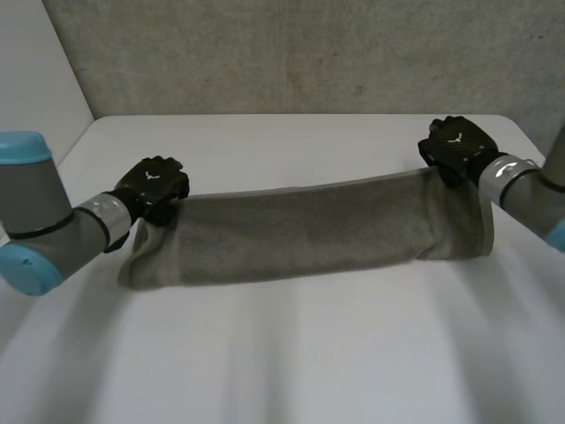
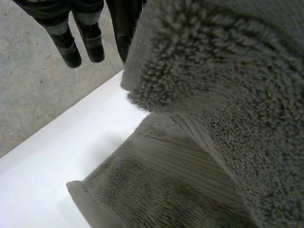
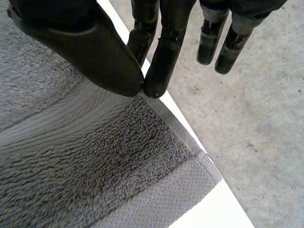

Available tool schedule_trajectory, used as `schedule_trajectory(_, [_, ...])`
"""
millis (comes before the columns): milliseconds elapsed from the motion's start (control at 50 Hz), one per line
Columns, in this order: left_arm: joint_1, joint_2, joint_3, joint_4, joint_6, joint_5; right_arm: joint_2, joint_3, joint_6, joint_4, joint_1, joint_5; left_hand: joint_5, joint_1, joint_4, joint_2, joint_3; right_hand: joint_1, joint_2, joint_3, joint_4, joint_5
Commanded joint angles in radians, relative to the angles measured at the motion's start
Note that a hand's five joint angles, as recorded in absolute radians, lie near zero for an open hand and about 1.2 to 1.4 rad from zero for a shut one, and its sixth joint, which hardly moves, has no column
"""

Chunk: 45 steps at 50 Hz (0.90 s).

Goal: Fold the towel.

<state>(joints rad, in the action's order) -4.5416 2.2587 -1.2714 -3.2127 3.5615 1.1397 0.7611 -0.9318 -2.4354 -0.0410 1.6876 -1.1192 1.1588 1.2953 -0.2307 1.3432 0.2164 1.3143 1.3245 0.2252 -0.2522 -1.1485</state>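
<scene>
1. Your towel is a long grey strip stretched across the white desk, between the two hands. Its upper edge runs taut from one hand to the other. Its lower edge lies on the desk.
2. Your left hand sits at the towel's left end, at the top corner. That corner is lifted off the desk and comes up to the hand.
3. In the left wrist view a thick bunch of towel rises against the palm side of the hand, so the hand is gripping the towel. The pinch itself is covered by cloth. Two fingers hang straight and free beside the bunch, touching nothing.
4. Below that bunch, the rest of the left end rests on the desk as a doubled layer.
5. Your right hand is at the far right end, raised above the desk, with the towel's end hanging down from it.
6. In the right wrist view the thumb and one fingertip meet on the towel's edge and pinch it, a little way in from the corner. The other fingers point straight out past the cloth and hold nothing.
7. A smooth hem band runs along the towel's end below that pinch.
8. A grey wall stands behind the desk
</scene>
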Motion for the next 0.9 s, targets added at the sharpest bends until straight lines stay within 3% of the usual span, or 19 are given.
schedule_trajectory(20, [0.021, 0.071, 0.052, -0.084, -0.003, 0.009, -0.123, 0.1, -0.01, 0.114, 0.043, -0.071, 0.063, 0.101, 0.056, 0.053, -0.042, 0.082, 0.072, -0.051, 0.078, -0.073])
schedule_trajectory(120, [0.027, 0.107, 0.081, -0.162, -0.001, 0.012, -0.167, 0.14, -0.011, 0.168, 0.057, -0.08, 0.063, 0.101, 0.056, 0.053, -0.042, 0.082, 0.072, -0.051, 0.078, -0.073])
schedule_trajectory(400, [0.024, 0.17, 0.139, -0.173, 0.002, 0.009, -0.279, 0.263, -0.054, 0.239, 0.078, -0.11, 0.063, 0.101, 0.056, 0.053, -0.042, 0.082, 0.072, -0.051, 0.078, -0.073])
schedule_trajectory(520, [0.022, 0.21, 0.146, -0.176, 0.057, 0.011, -0.327, 0.283, -0.051, 0.242, 0.078, -0.111, 0.063, 0.101, 0.056, 0.053, -0.042, 0.082, 0.072, -0.051, 0.078, -0.073])
schedule_trajectory(540, [0.022, 0.22, 0.152, -0.183, 0.083, 0.014, -0.345, 0.298, -0.048, 0.242, 0.078, -0.111, 0.063, 0.101, 0.056, 0.053, -0.042, 0.066, 0.055, -0.051, 0.078, -0.057])
schedule_trajectory(560, [0.022, 0.226, 0.156, -0.197, 0.104, 0.017, -0.359, 0.312, -0.045, 0.242, 0.078, -0.113, 0.026, 0.064, 0.056, 0.016, -0.042, -0.135, -0.145, -0.051, 0.078, 0.144])
schedule_trajectory(580, [0.022, 0.226, 0.156, -0.197, 0.105, 0.017, -0.359, 0.312, -0.045, 0.242, 0.078, -0.113, 0.025, 0.063, 0.056, 0.015, -0.042, -0.137, -0.147, -0.051, 0.078, 0.146])
schedule_trajectory(620, [0.021, 0.223, 0.156, -0.236, 0.132, 0.04, -0.371, 0.329, -0.039, 0.242, 0.084, -0.119, -0.746, -0.708, 0.056, -0.756, -0.042, -0.78, -0.79, -0.051, 0.078, 0.789])
schedule_trajectory(640, [0.021, 0.223, 0.156, -0.236, 0.132, 0.04, -0.371, 0.329, -0.039, 0.242, 0.084, -0.119, -0.75, -0.712, 0.056, -0.76, -0.042, -0.783, -0.793, -0.051, 0.078, 0.792])
schedule_trajectory(660, [0.019, 0.216, 0.153, -0.257, 0.134, 0.064, -0.364, 0.331, -0.039, 0.24, 0.084, -0.129, -1.058, -1.02, 0.056, -1.068, -0.042, -1.14, -1.15, -0.051, 0.078, 1.149])
schedule_trajectory(720, [0.022, 0.182, 0.136, -0.295, 0.134, 0.106, -0.326, 0.324, -0.045, 0.239, 0.083, -0.142, -1.14, -1.102, 0.056, -1.15, -0.042, -1.14, -1.15, -0.051, 0.078, 1.149])
schedule_trajectory(900, [0.018, 0.061, 0.067, -0.409, 0.125, 0.123, -0.16, 0.252, -0.114, 0.242, 0.084, -0.134, -1.143, -1.105, 0.056, -1.153, -0.042, -1.14, -1.15, -0.051, 0.078, 1.149])
